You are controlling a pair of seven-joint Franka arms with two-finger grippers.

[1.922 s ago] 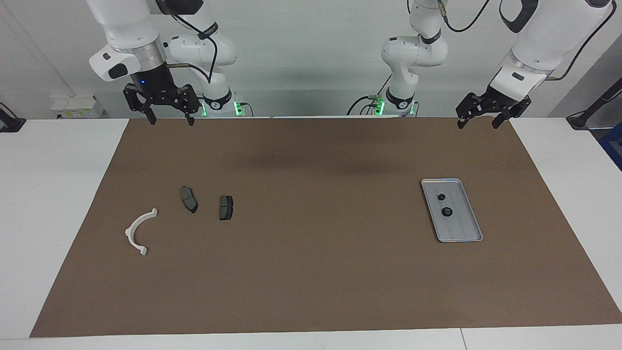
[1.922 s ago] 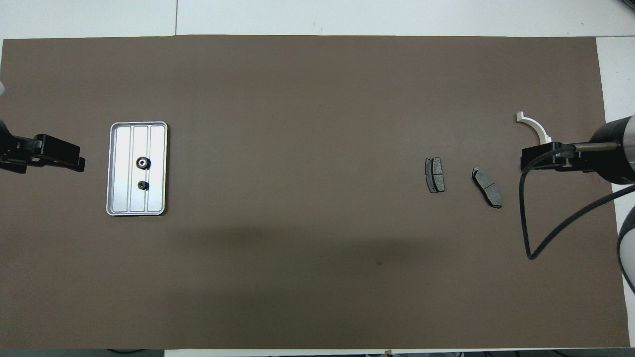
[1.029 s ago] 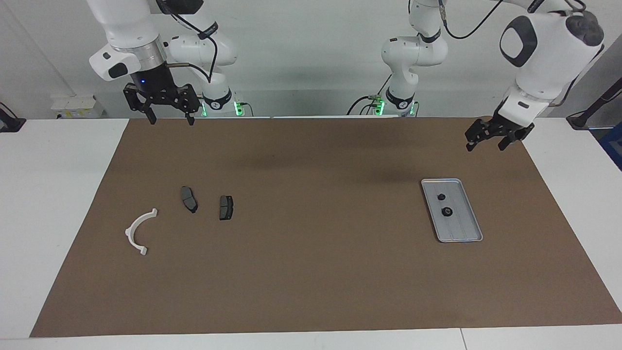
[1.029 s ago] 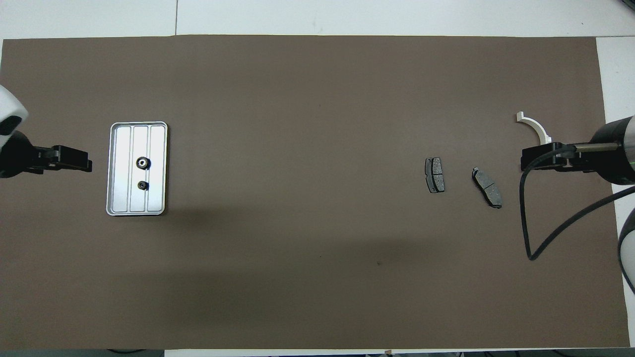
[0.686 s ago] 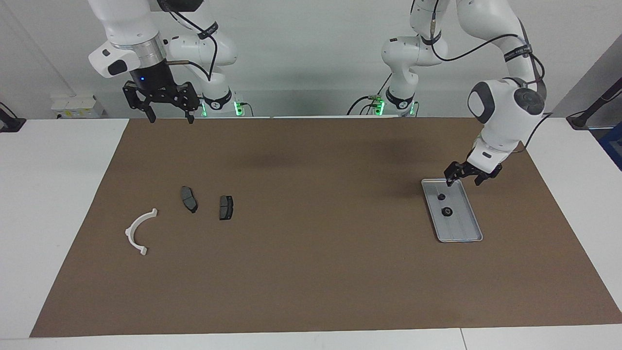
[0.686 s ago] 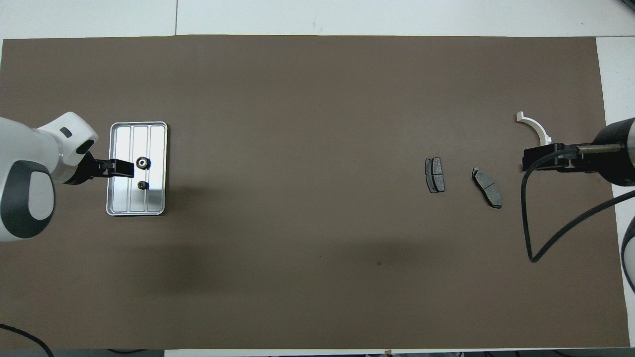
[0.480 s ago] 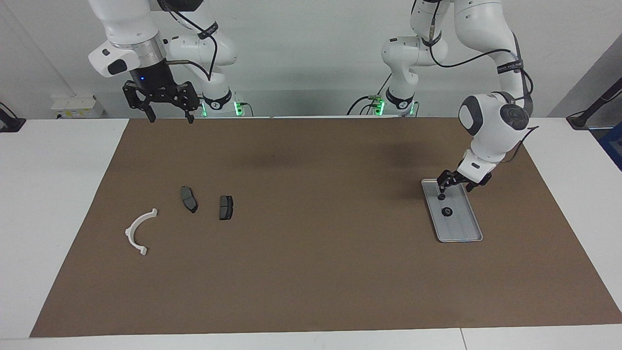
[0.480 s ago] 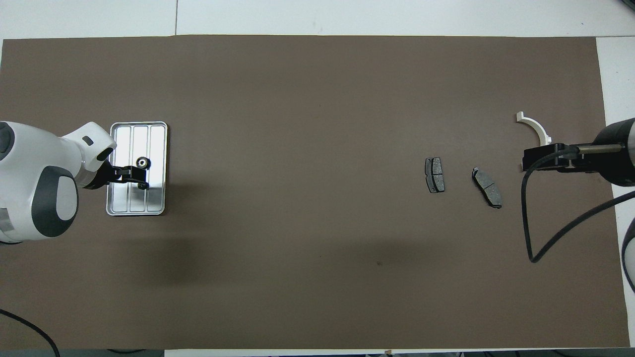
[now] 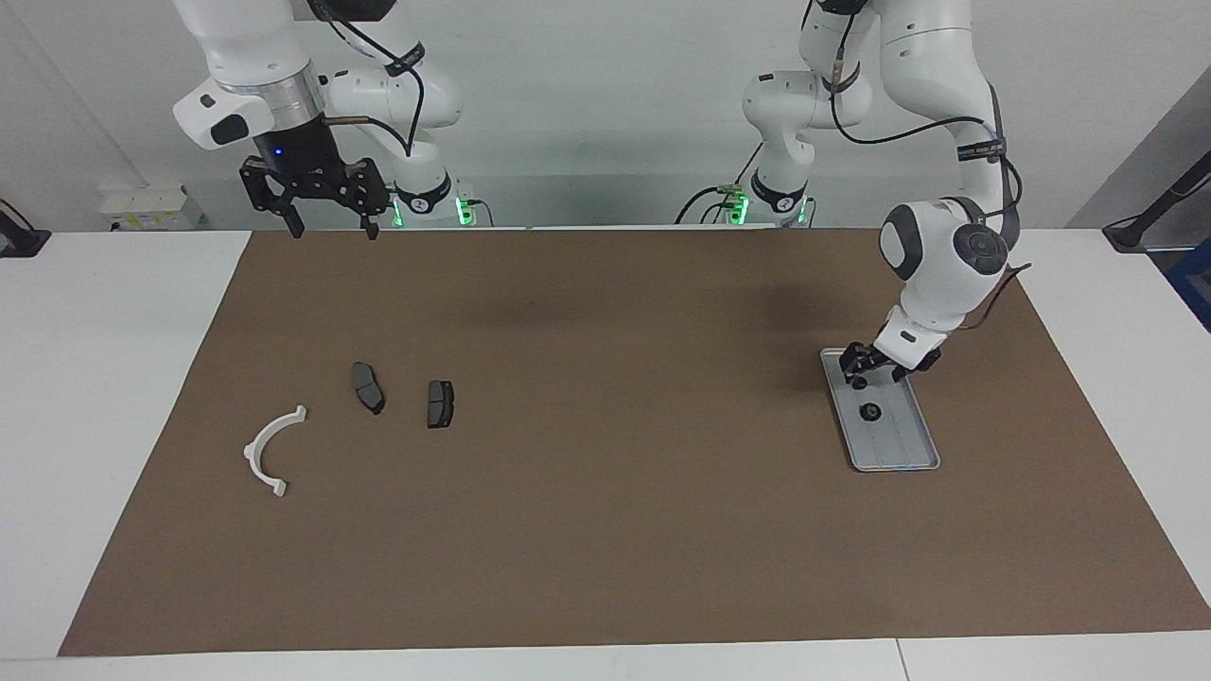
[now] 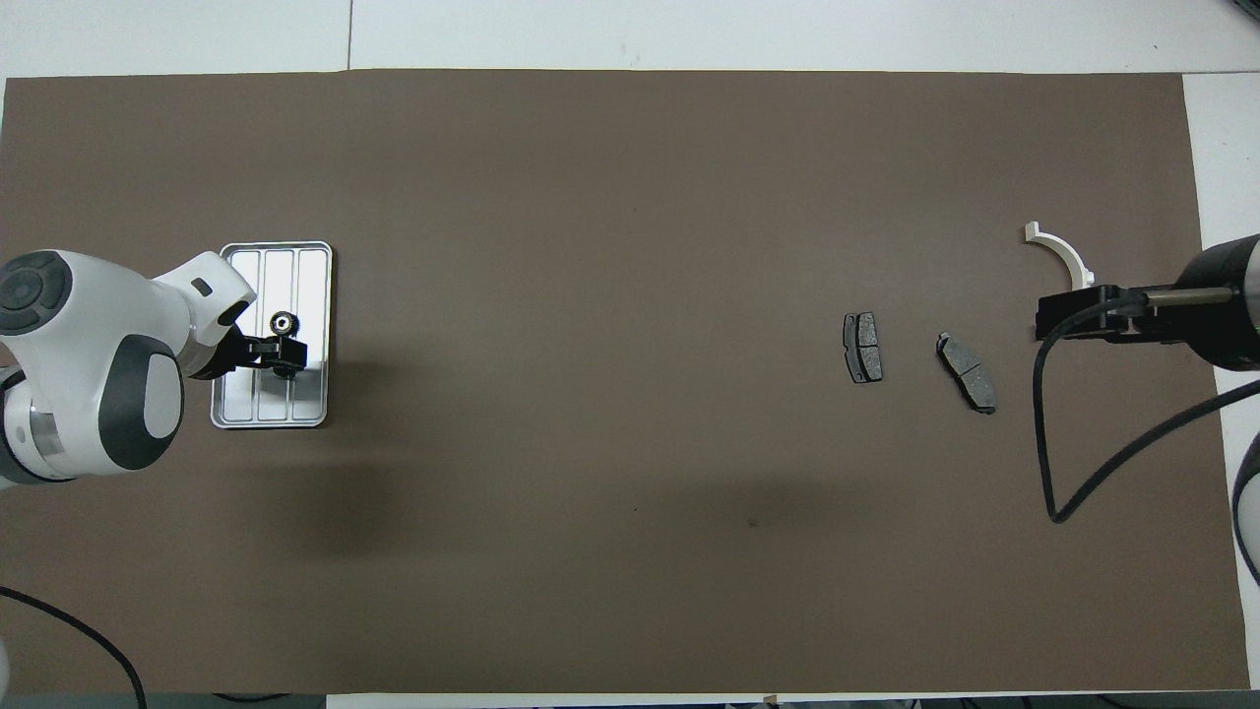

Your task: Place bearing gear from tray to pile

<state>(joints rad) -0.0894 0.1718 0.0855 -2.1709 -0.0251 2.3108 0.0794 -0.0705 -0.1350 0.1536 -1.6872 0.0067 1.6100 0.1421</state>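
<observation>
The silver tray (image 9: 910,452) lies on the brown mat toward the left arm's end; it also shows in the overhead view (image 10: 295,264). A black bearing gear (image 9: 869,411) lies in its middle, also seen from overhead (image 10: 283,322). My left gripper (image 9: 859,375) is down in the tray's end nearer the robots, at the spot of a smaller second gear, which it hides in the overhead view (image 10: 285,360). The pile lies toward the right arm's end: a white bracket (image 9: 270,450) and two dark pads (image 9: 368,387) (image 9: 440,403). My right gripper (image 9: 333,229) waits open, raised over the mat's edge.
The brown mat (image 9: 605,530) covers most of the white table (image 9: 114,378). The right arm's black cable (image 10: 1043,433) hangs over the mat near the pile. The wide stretch of mat between tray and pile holds nothing.
My left arm has swung from high over the mat's corner down into the tray, onto the smaller gear. The right arm, the pile and the tray have not moved.
</observation>
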